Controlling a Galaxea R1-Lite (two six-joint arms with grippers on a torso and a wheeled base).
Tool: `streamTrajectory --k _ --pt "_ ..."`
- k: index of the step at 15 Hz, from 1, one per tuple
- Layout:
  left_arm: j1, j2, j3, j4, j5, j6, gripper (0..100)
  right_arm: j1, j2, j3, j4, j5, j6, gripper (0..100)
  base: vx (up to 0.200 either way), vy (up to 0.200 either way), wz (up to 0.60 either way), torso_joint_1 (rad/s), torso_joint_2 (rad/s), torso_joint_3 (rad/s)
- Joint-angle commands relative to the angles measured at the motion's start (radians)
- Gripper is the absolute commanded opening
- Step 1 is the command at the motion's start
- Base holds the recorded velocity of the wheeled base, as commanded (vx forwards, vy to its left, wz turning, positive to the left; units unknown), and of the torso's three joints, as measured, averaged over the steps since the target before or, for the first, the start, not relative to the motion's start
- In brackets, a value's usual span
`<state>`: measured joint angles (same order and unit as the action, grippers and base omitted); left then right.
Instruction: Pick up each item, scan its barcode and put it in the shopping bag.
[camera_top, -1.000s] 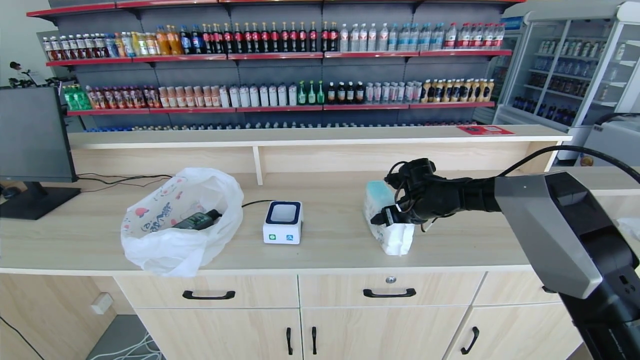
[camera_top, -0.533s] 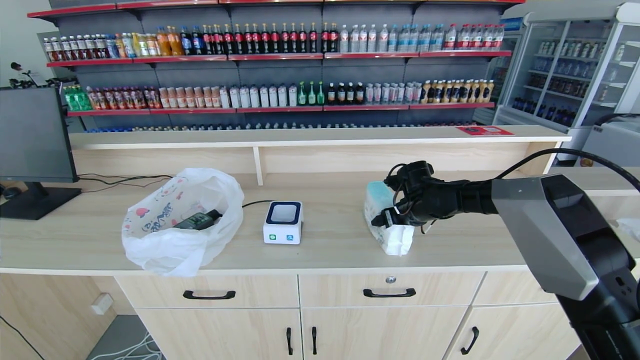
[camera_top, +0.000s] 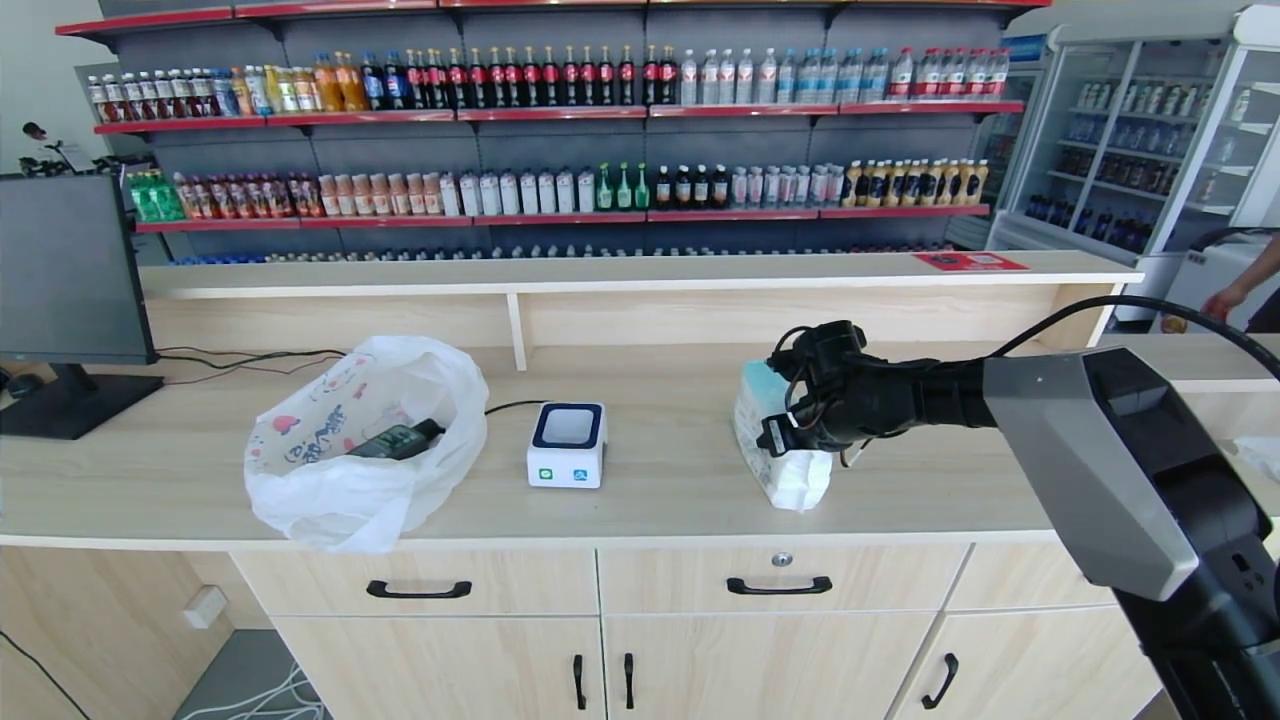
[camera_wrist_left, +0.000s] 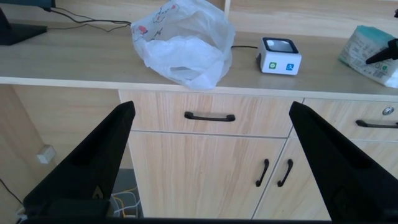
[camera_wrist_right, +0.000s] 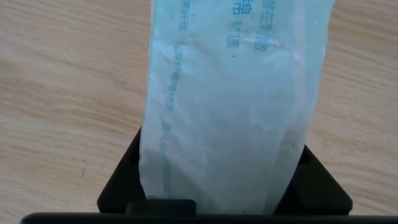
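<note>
- The tissue pack (camera_top: 790, 478) is lying lengthwise from back to front at the right part of the counter (camera_top: 660, 490), well to the right of the scanner (camera_top: 566, 445). Its near end is touching the wood.
- It is showing as a soft, oblong pack in thin plastic film. The far part is pale teal and the near part white, and the film is crinkling at the near corner.
- In the right wrist view the tissue pack (camera_wrist_right: 230, 106) is looking pale and translucent, with a seam running down its length and small print near one end.
- The right gripper (camera_top: 788, 432) is reaching in from the right and clamping the pack about halfway along. Its dark fingers (camera_wrist_right: 118, 186) are pressing against either side of the film.
- The left gripper (camera_wrist_left: 211, 107) is hanging low in front of the drawers (camera_wrist_left: 211, 115). Its fingers are spreading wide and are holding nothing.
- The shopping bag (camera_top: 350, 480), white with small printed figures, is sitting open on the left of the counter, with a dark item (camera_top: 395, 440) lying inside.
- The white, box-shaped scanner is sitting between the bag and the pack, its dark-framed window facing up.
</note>
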<state>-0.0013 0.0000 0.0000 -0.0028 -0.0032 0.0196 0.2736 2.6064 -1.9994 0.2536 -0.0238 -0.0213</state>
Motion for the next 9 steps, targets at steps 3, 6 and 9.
streamTrajectory --k 3,6,9 --pt "0.0 0.0 0.0 0.0 0.0 0.0 100 0.002 -0.034 -0.001 0.001 0.001 0.0 0 0.0 0.0 0.0 0.0 0.0 0.0" --pt "0.0 0.0 0.0 0.0 0.0 0.0 100 0.007 -0.08 -0.001 0.006 0.001 0.012 0 0.0 0.0 0.0 0.0 0.0 0.0" --pt "0.0 0.0 0.0 0.0 0.0 0.0 100 0.016 -0.154 -0.001 0.061 0.001 0.032 0 0.0 0.0 0.0 0.0 0.0 0.0"
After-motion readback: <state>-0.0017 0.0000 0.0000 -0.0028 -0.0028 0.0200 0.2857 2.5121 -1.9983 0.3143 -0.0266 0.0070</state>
